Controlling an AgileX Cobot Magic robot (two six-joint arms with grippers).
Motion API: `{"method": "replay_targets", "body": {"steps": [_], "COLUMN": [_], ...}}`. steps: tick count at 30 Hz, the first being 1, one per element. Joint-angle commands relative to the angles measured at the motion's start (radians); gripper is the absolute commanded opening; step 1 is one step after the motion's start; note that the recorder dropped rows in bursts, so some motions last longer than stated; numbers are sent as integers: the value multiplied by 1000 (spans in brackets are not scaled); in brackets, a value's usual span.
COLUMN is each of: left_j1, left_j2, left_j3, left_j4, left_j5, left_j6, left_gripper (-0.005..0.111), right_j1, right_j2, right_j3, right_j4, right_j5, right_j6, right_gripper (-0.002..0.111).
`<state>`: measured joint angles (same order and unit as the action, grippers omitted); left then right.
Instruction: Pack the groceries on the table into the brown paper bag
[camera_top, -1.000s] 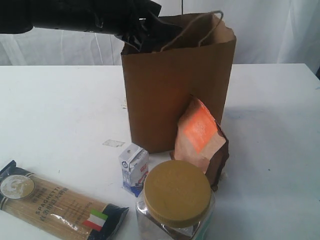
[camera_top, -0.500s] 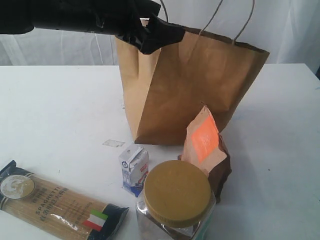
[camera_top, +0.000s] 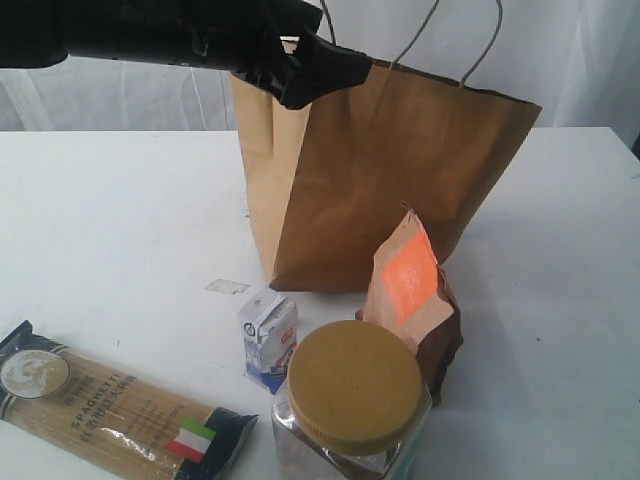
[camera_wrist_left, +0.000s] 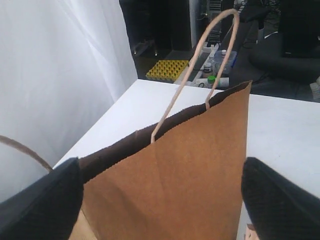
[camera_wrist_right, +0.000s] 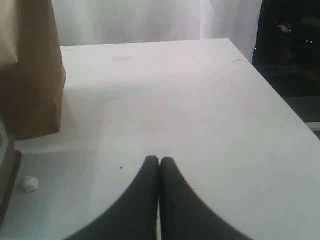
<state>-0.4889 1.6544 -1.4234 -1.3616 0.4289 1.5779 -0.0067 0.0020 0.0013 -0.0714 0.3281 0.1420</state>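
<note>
Nearest us stand the clear jar with mustard lid (camera_top: 355, 385), the flat spaghetti pack (camera_top: 110, 405), its long axis slanting across the table (camera_top: 120, 220), the small white-blue carton (camera_top: 268, 335) and the crinkly brown-orange pouch (camera_top: 405, 285), all just before the stiff brown paper bag (camera_top: 370, 190). Our left gripper (camera_top: 310, 72), jaws wide apart, straddles the bag's rim and seems the nearer arm. Our right gripper (camera_wrist_right: 159, 170), pressed together, hovers over the table.

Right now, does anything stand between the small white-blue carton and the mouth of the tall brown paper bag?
Nothing visible lies on the white tabletop between the white-blue carton and the brown paper bag. The open left end effector sits at one top corner of the bag, probably covering that part of the mouth.
</note>
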Motion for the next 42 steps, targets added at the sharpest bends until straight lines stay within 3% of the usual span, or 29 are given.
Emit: {"method": "replay_targets", "body": {"steps": [1, 4, 7, 14, 19, 23, 29, 30, 35, 42], "left_j1": [-1, -1, -1, -1, -1, -1, 42, 86, 220, 472], "left_j2": [-6, -22, -58, -143, -176, -191, -220, -229, -233, -248], "left_j3": [-4, -4, -4, -4, -4, -4, -4, -4, -2, 202], "left_j4": [-19, -19, -19, 70, 168, 305, 911, 1113, 1471, 1534], "left_j5": [16, 8, -9, -48, -48, -56, -45, 20, 245, 258], "left_j6": [-12, -12, -12, -12, -21, -147, -674, -907, -1317, -1563], "left_gripper": [86, 81, 63, 0, 0, 0, 0, 0, 0, 0], "right_j1": [0, 0, 0, 0, 0, 0, 0, 0, 0, 0], "right_j2": [-2, -2, -2, -2, -2, -2, -2, -2, -2, -2], "right_j3": [-1, -1, -1, -1, -1, -1, -1, -1, -1, -1], "right_j4": [-4, -4, -4, -4, -4, -4, -4, -4, -4, -4], "right_j5": [-9, -9, -9, -9, -9, -9, -9, -9, -9, -9], "right_j6": [4, 4, 4, 4, 4, 4, 4, 4, 4, 4], "right_gripper": [0, 0, 0, 0, 0, 0, 0, 0, 0, 0]}}
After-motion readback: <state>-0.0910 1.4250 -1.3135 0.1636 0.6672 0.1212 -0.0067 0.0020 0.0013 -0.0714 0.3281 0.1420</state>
